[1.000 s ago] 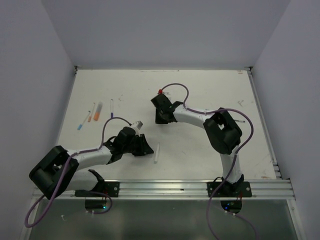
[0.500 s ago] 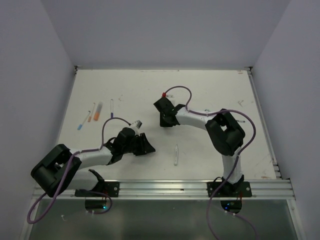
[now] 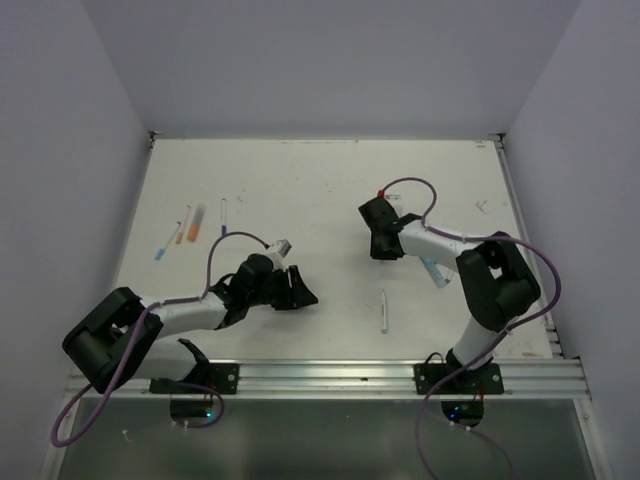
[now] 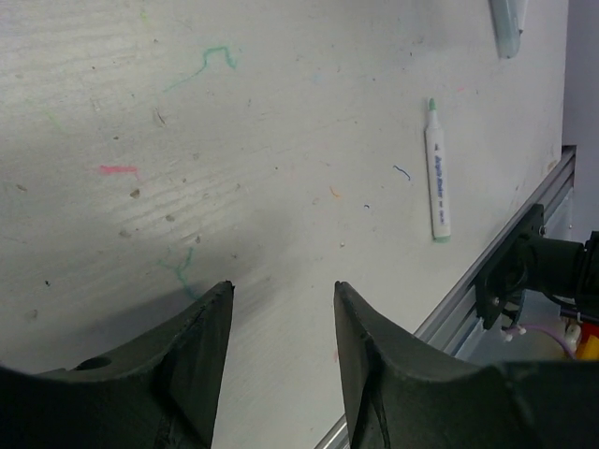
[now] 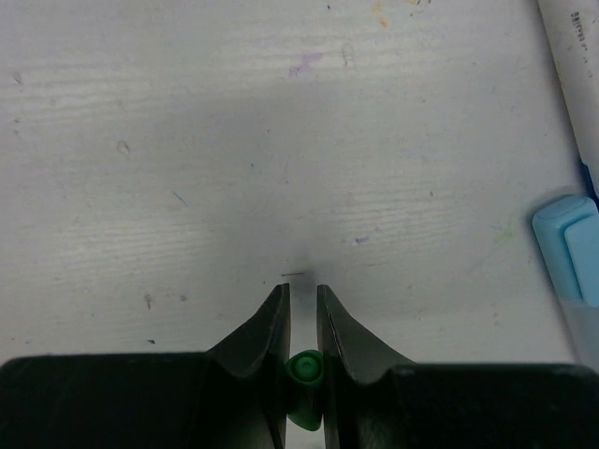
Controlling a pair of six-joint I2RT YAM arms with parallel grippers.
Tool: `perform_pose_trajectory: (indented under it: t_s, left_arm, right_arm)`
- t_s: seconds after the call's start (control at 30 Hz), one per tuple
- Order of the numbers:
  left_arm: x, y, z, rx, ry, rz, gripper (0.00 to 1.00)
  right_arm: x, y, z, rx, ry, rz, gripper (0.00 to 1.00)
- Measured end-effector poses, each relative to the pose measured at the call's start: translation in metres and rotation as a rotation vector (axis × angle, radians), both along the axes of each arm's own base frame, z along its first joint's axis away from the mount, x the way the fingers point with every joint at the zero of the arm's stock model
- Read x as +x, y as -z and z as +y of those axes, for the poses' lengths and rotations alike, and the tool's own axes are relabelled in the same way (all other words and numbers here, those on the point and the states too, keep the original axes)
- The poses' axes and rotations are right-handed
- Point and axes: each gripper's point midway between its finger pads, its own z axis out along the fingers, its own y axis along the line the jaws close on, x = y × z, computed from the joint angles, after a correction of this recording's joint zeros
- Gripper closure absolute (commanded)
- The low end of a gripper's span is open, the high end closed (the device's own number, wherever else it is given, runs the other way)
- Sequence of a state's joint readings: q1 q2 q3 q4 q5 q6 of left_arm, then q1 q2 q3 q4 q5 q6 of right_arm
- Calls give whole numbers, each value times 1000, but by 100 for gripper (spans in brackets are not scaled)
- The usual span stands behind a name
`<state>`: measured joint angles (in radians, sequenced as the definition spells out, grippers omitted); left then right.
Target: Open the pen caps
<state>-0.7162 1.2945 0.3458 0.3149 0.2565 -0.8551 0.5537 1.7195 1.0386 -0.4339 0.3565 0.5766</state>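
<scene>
My right gripper [image 5: 302,288] is shut on a green pen cap [image 5: 304,372], held deep between the fingers just above the table. In the top view it [image 3: 381,243] is right of centre. A white pen barrel [image 3: 384,311] with a pale green tip lies loose on the table near the front; it also shows in the left wrist view [image 4: 436,174]. My left gripper [image 4: 281,285] is open and empty, low over the table, left of that barrel [image 3: 303,292]. A light blue cap [image 5: 570,245] lies just right of my right gripper.
Several capped pens lie at the far left: a blue one [image 3: 165,246], an orange one [image 3: 183,225], a thicker one [image 3: 197,219] and a thin one [image 3: 223,215]. A white barrel [image 5: 571,56] lies beside the light blue cap. The metal rail [image 3: 330,375] runs along the front edge.
My right gripper has moved to the right with the green cap. The white barrel has slid right along the table. My left gripper has shifted slightly right.
</scene>
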Motion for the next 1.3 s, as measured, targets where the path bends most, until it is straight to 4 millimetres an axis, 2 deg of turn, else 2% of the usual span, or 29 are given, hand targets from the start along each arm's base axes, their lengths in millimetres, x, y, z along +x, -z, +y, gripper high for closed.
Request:
perform_pose_trajectory:
  t_s: [0.17, 0.43, 0.53, 0.57, 0.6, 0.73, 0.9, 1.0, 1.1, 1.23, 1.3]
  left_arm:
    - [-5, 6, -5, -5, 30, 18, 49]
    - [-5, -10, -10, -40, 46, -25, 46]
    - [-5, -12, -10, -44, 47, -31, 44]
    - [-5, -12, -10, -44, 46, -31, 44]
    - [-6, -11, -9, -43, 46, -29, 43]
    - [-10, -4, -5, -31, 46, -15, 42]
    - [-15, 1, -1, -23, 46, -5, 41]
    - [-16, 2, 0, -22, 46, -3, 41]
    - [-16, 1, 0, -25, 46, -6, 40]
    - [-15, -4, -1, -36, 47, -23, 38]
    - [-14, -7, -1, -42, 50, -34, 38]
  right_arm:
    - [-6, 12, -6, -37, -15, 30, 94]
    - [6, 13, -23, -37, 20, 0, 84]
    - [10, 13, -25, -30, 17, -12, 69]
    - [11, 13, -26, -32, 15, -14, 59]
    - [12, 13, -27, -35, 13, -16, 55]
    - [15, 12, -29, -39, 4, -26, 46]
    - [17, 10, -29, -44, -10, -35, 41]
    - [9, 9, -33, -50, -14, -27, 31]
    - [-6, -4, -46, -86, -6, -9, 29]
    - [-20, -41, -64, -103, 30, -49, 29]
    - [-30, -58, -72, -100, 49, -71, 24]
